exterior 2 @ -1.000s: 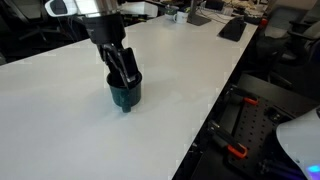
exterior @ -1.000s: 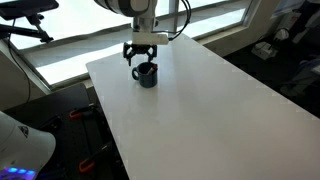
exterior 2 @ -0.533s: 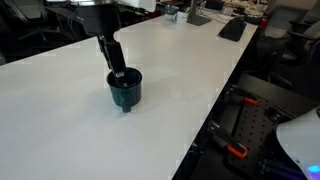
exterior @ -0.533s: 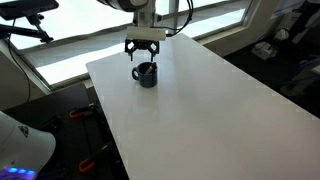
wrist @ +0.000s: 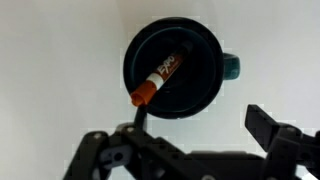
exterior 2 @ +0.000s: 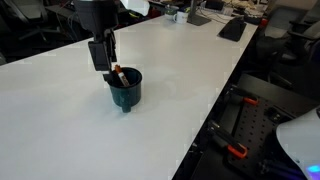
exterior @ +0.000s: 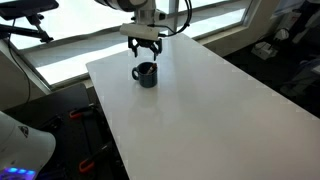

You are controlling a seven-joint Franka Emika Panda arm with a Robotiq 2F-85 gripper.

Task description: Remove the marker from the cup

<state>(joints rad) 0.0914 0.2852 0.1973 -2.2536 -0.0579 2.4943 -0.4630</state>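
Note:
The cup is a dark mug seen from above in the wrist view, with its handle to the right. The marker leans inside it, its orange end resting on the rim. My gripper is open and empty, with its fingers spread above and beside the cup. In both exterior views the cup stands on the white table, and the gripper hangs just above it. The marker's tip pokes out of the cup.
The white table stretches wide around the cup. Its edge lies to the right, with floor and equipment beyond. Windows run behind the table. Desks with clutter stand at the back.
My gripper has risen from the cup's mouth to just above it, with nothing in it. The marker stays in the cup.

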